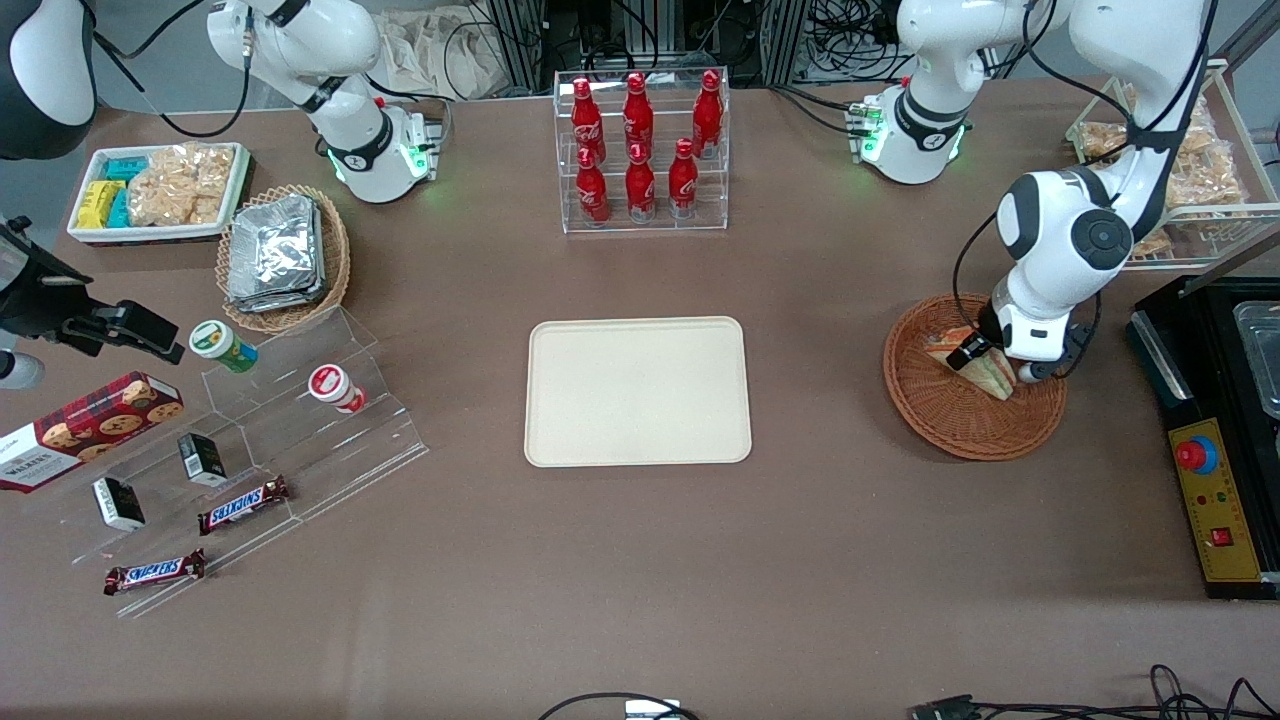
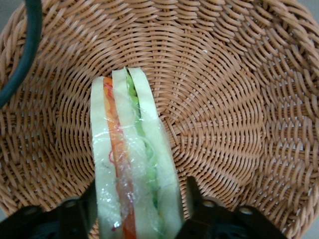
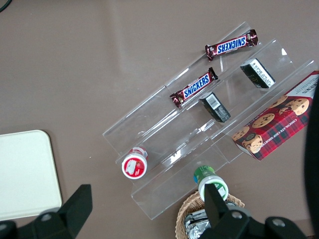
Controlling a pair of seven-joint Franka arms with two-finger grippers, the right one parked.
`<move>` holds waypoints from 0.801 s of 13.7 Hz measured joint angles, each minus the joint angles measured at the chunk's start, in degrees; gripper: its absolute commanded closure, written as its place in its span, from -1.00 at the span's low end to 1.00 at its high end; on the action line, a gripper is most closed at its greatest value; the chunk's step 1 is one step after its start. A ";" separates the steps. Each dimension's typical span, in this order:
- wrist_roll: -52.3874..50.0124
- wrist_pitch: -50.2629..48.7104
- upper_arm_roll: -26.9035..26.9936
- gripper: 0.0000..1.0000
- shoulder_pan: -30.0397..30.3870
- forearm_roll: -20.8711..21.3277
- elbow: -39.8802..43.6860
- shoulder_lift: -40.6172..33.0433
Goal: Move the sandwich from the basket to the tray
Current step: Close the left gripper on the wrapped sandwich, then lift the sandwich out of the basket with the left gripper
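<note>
The sandwich (image 2: 129, 149), a wedge of pale bread with orange and green layers in clear wrap, stands on edge in the round brown wicker basket (image 2: 224, 99). My left gripper (image 2: 142, 196) is low in the basket, open, one dark finger on each side of the sandwich. One finger is against the bread; a strip of wicker shows between the bread and the other finger (image 2: 193, 191). From the front, the gripper (image 1: 997, 362) hangs over the sandwich (image 1: 988, 380) inside the basket (image 1: 950, 425). The cream-beige tray (image 1: 637, 392) lies bare at mid-table.
A clear rack of red bottles (image 1: 640, 150) stands farther from the front camera than the tray. A black control box (image 1: 1215, 500) sits beside the basket at the working arm's end. Snack shelves (image 1: 250, 450) and a foil-packet basket (image 1: 283, 255) lie toward the parked arm's end.
</note>
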 measured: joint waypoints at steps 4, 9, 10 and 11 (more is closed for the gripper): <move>0.08 0.07 0.05 0.61 0.00 0.00 0.00 -0.06; 5.62 -8.51 -0.01 0.65 -0.06 1.45 2.89 -4.10; 8.13 -12.75 -0.04 0.65 -0.06 1.49 4.76 -5.97; 10.60 -17.30 -0.10 0.64 -0.11 1.50 7.07 -7.89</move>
